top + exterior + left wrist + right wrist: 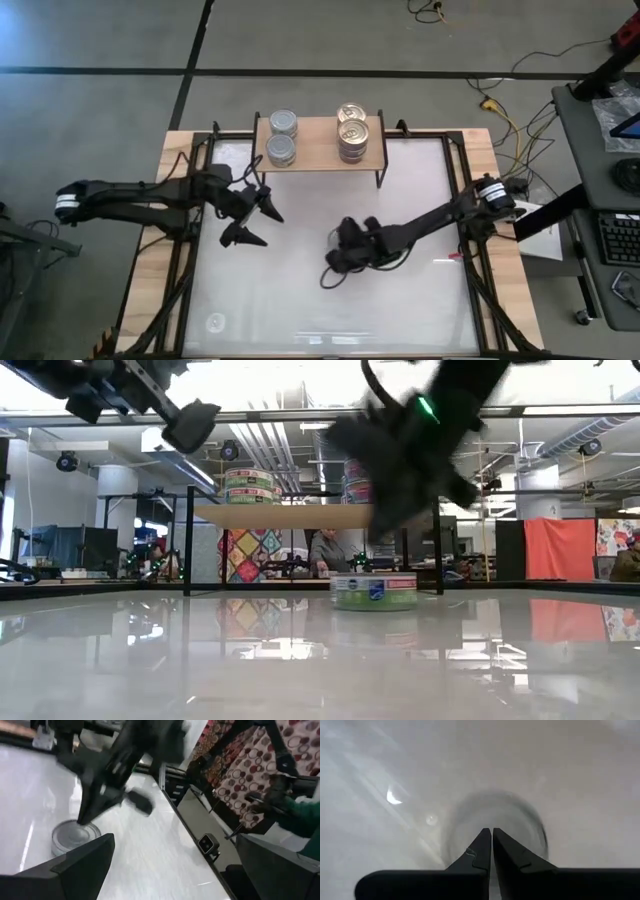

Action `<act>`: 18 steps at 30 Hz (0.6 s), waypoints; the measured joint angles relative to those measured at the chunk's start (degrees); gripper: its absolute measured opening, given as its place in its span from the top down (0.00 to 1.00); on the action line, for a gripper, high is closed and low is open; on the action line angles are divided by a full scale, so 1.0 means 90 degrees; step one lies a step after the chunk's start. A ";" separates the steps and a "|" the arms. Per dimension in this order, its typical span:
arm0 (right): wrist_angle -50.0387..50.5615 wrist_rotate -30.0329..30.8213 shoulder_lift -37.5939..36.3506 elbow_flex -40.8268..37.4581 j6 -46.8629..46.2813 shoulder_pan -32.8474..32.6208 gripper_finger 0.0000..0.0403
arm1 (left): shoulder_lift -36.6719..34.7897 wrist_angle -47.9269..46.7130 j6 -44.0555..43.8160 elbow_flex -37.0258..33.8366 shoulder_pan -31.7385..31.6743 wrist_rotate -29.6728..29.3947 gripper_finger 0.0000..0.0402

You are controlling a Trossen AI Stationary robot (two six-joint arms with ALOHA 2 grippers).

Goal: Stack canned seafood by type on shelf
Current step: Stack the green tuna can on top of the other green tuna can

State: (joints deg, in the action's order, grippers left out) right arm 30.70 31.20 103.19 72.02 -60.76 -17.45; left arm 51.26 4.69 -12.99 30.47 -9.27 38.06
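grey floor (90,35), cables (500,95), perhaps a desk (600,170)

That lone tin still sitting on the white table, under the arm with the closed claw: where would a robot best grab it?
Probably by its low round side wall, coming straight down from above. The tin stands upright and flat on the table, lid up, with free space around it. The right gripper hangs over it with fingers shut, so they would need to open wider than the tin first. The left gripper is open nearby.

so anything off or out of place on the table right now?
One tin sits loose on the tabletop, off the shelf, where silver-lidded tins and gold-lidded ones stand in separate groups. The right gripper is shut with nothing held, pointing down over that tin. The left gripper is open, empty. Nothing spilled or dented.
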 joint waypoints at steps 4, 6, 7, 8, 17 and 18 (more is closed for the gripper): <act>0.0062 0.0271 -0.0036 0.0511 0.1607 0.0027 0.95 | 0.0366 0.1105 -0.0720 -0.0483 0.0102 -0.0007 0.00; 0.0350 0.0344 -0.0111 0.0489 0.2124 0.0038 0.93 | 0.0677 0.2033 -0.1034 -0.0798 0.0206 -0.0007 0.00; 0.0529 0.0410 -0.0179 0.0440 0.2257 0.0042 0.92 | 0.0831 0.2443 -0.1122 -0.0956 0.0250 -0.0002 0.00; 0.0735 0.0525 -0.0265 0.0369 0.2316 0.0042 0.90 | 0.1010 0.2799 -0.1126 -0.1081 0.0288 0.0000 0.00; 0.1442 0.1150 -0.0363 -0.0389 0.1910 0.0063 0.85 | 0.1860 0.3782 -0.0737 -0.1319 0.0734 -0.1664 0.00; 0.1403 0.1128 -0.0359 -0.0522 0.1941 0.0063 0.85 | 0.1883 0.3703 -0.0617 -0.1331 0.0801 -0.2058 0.00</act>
State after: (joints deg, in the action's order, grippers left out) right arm 43.33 41.35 99.96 67.32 -43.29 -16.88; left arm 68.21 38.01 -18.55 18.49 -2.07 19.54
